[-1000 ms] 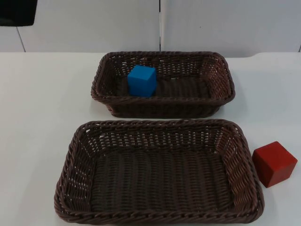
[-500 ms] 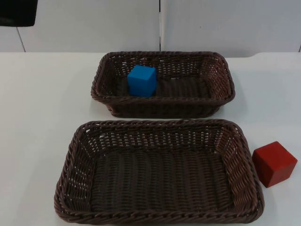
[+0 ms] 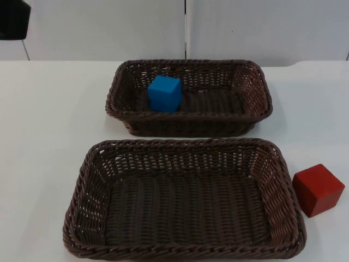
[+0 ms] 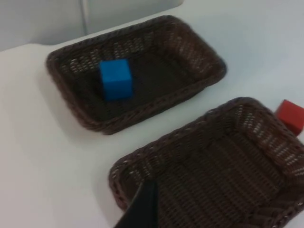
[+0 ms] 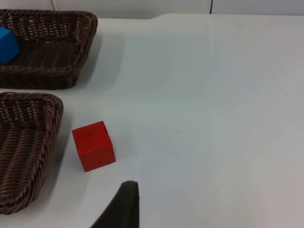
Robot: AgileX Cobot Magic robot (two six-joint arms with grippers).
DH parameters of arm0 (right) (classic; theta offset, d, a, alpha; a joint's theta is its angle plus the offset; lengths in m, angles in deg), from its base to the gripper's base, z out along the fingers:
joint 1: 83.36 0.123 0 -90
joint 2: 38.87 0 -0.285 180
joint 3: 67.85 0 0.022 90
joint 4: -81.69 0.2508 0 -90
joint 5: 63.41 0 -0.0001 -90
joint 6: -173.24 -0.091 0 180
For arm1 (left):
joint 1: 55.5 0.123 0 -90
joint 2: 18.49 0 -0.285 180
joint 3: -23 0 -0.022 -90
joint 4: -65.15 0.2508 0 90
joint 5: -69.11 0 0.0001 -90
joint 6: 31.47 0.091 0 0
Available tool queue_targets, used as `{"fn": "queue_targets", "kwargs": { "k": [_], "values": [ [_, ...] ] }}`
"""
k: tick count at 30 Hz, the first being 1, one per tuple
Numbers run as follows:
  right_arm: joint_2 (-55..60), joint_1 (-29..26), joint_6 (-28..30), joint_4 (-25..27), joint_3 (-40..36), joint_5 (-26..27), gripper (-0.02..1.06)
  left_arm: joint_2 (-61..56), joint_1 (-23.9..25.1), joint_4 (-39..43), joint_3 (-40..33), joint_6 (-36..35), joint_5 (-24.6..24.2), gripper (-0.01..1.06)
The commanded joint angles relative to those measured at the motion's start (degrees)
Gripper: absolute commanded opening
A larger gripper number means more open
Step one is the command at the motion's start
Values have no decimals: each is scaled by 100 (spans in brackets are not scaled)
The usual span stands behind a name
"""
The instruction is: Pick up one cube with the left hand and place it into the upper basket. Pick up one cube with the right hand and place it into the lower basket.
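The left gripper [image 4: 142, 209] hangs off to the left, clear of the lower basket [image 4: 142, 156], with one black fingertip in its wrist view; whether its jaws are apart or together cannot be told. The right gripper [image 5: 124, 206] hangs above the bare white tabletop [image 5: 213, 118], near the red cube [image 5: 93, 146], again with a single fingertip visible, so the state of its jaws cannot be told either.

The blue cube [image 3: 164, 93] sits inside the upper basket [image 3: 256, 76], toward its left half, resting on the woven floor close to the front wall. The red cube [image 3: 318, 189] stands on the tabletop [image 3: 49, 120] just beside the right end of the lower basket [image 3: 87, 164], outside it and apart from its rim. Nothing lies on the woven floor of the lower basket. The two dark brown wicker baskets lie one behind the other with a strip of tabletop between them, and the grey partition wall [image 3: 109, 27] rises behind the upper one.
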Motion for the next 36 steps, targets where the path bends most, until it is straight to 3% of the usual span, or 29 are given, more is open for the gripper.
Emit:
{"fn": "queue_targets", "kwargs": {
  "k": [1,11,21,31,36],
  "values": [
    [-18,-31,28,99,-4,41,105,-47,-17,200,-13,-204,61,89],
    [1326,-31,28,443,408,169,105,-47,-17,200,-13,-204,61,89],
    [3752,-31,28,451,1427,234,105,-47,-17,201,-13,-202,39,89],
    [5543,-31,28,481,1529,354,105,-47,-17,235,-13,-202,37,89],
    [6187,-31,134,836,1529,385,105,-47,-17,245,-13,-202,37,89]
  ]
}}
